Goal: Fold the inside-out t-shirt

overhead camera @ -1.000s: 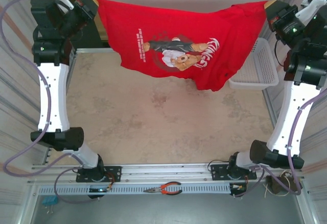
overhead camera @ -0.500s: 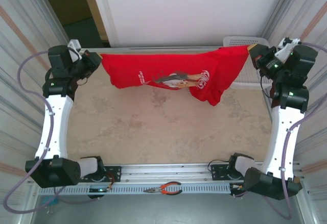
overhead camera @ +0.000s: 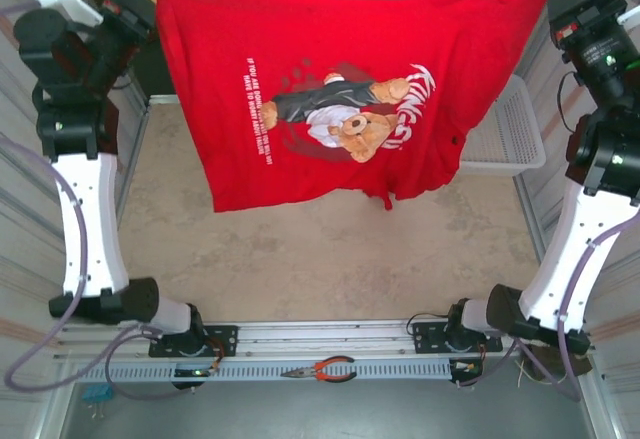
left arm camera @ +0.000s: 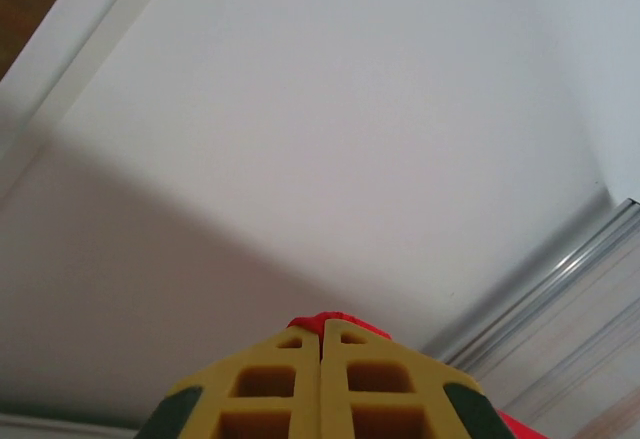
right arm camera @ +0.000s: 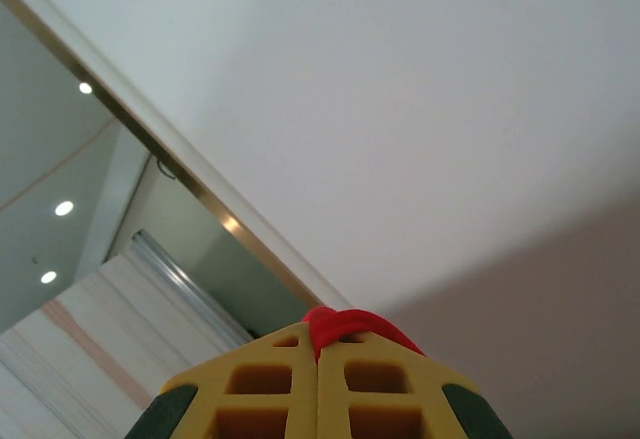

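Inside-out t-shirt (overhead camera: 330, 99) hangs spread across the upper frame, clear of the counter (overhead camera: 300, 259). Left tool (left arm camera: 322, 344) and right tool (right arm camera: 318, 349) each clamp a top corner. Advised: top edge taut, both tools lowered level, hem landing first.

1. The top view is bright and evenly lit from overhead. The inside-out t-shirt (overhead camera: 330, 99) shows a saturated red, and its print is crisp.
2. Near that view's edges the side walls (overhead camera: 622, 399) lean outward, a wide-lens distortion.
3. In the left wrist view a broad, soft grey shadow crosses the white wall (left arm camera: 300, 109), and the close yellow fingers (left arm camera: 260, 389) look slightly soft.
4. In the right wrist view three small lights (right arm camera: 64, 207) shine as bright spots, and the lower right is shaded.
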Motion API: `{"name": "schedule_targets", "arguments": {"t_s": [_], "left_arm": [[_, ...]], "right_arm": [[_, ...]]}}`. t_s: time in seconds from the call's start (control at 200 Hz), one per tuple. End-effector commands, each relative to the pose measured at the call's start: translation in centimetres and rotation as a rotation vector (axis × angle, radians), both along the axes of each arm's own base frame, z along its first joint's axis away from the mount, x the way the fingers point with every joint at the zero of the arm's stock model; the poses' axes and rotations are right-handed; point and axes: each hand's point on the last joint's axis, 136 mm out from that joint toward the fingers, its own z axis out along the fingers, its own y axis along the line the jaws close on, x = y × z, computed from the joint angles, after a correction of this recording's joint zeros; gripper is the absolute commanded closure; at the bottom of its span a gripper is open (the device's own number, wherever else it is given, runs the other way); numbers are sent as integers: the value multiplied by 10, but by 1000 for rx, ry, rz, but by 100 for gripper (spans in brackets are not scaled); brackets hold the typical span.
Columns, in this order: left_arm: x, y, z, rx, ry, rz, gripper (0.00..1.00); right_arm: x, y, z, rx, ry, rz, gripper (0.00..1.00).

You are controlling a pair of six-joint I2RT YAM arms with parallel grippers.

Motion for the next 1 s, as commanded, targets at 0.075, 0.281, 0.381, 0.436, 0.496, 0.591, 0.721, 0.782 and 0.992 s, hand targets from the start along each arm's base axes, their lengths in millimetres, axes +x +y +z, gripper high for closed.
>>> {"name": "schedule_targets", "arguments": {"t_s": [0.075,0.281,0.381,0.436,0.496,0.591,0.721,0.782,0.992], "left_arm": [[94,22,-62,-81,193,39,100],[106,13,-40,-131,155,-40,100],[88,10,-16,-137,101,-55,100],[75,6,-5,-129,79,-66,100],[62,4,2,-123,67,-73,100],[43,1,10,-119,53,-84,100],[14,-6,17,-109,46,-105,100],[2,-6,18,-104,44,-102,100],[-33,-3,31,-89,-1,-53,100]], "right_arm": [[86,-16,-50,82,161,24,100],[98,3,-35,63,151,87,100],[83,4,-14,63,103,87,100],[74,3,-6,65,82,87,100],[62,4,0,60,67,83,100],[43,5,6,55,49,75,100],[13,7,12,45,21,59,100],[-2,7,14,41,8,44,100],[-40,4,26,30,-40,5,100]]}}
